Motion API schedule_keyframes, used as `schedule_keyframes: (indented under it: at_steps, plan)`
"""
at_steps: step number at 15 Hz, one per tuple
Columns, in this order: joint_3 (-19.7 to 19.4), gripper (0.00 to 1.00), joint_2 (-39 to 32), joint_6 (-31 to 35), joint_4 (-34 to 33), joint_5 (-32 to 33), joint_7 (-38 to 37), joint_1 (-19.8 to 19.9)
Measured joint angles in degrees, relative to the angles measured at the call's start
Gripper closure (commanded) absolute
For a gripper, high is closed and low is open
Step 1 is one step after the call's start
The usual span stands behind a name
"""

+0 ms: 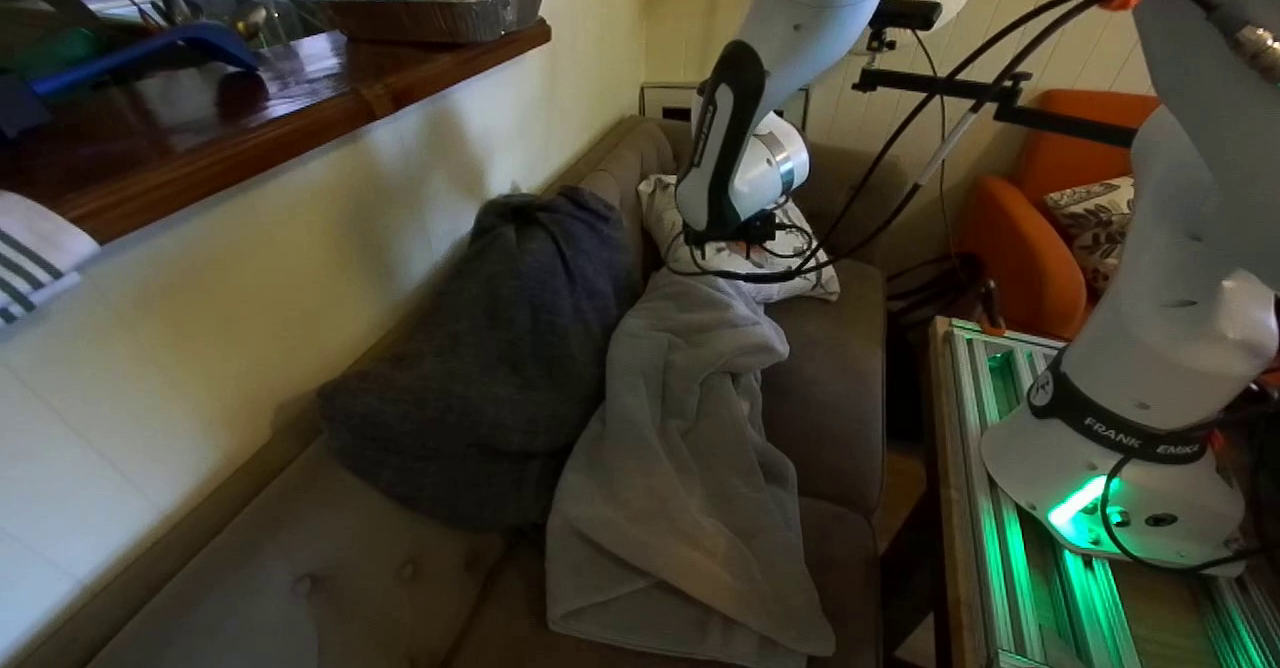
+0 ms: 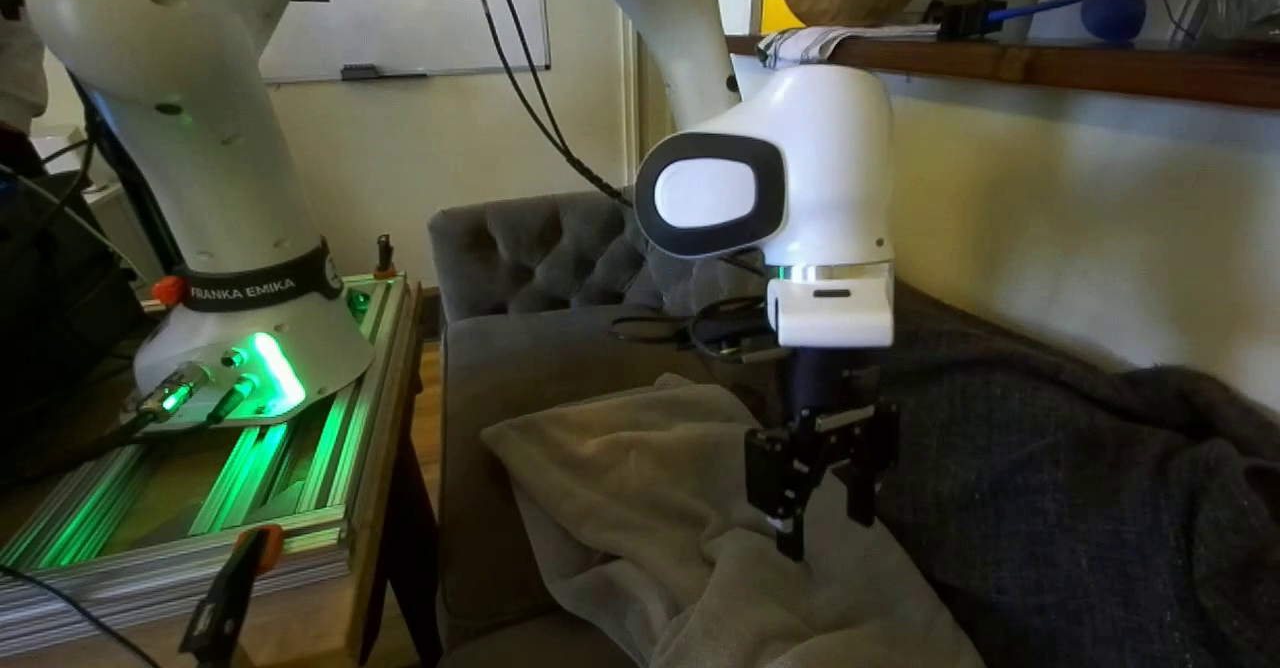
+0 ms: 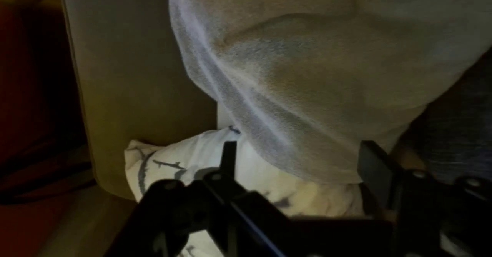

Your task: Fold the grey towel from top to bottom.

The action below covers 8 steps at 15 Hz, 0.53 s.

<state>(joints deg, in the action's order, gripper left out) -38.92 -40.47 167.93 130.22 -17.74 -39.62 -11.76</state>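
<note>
The grey towel [image 1: 690,448] lies rumpled lengthwise along the sofa seat, in both exterior views [image 2: 640,508]. In the wrist view, its narrow far end [image 3: 307,76] laps over a white patterned cushion [image 3: 173,161]. My gripper [image 3: 300,161] is open and empty, with its fingers wide apart around the level of that end. The towel's edge lies between the fingertips, close to the right finger; I cannot tell if they touch. In an exterior view the gripper [image 2: 826,528] points down above the towel. In an exterior view the arm and cables hide the fingers.
A charcoal-grey cloth heap [image 1: 490,348] lies beside the towel against the sofa back. The sofa seat [image 1: 830,378] ends at a front edge near the robot's table [image 1: 950,508]. A wooden ledge [image 1: 300,118] holds a foil tray [image 1: 440,8]. Cables hang from the arm.
</note>
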Motion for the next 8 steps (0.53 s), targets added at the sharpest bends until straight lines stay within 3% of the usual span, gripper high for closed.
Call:
schedule_keyframes:
  at_steps: [5, 8]
  plan:
    - [10.21, 0.00, 9.87, 5.99, 4.19, 0.00, 6.39, 3.98]
    - [19.20, 0.00, 15.77, 11.42, 9.51, -0.01, 14.83, 11.40]
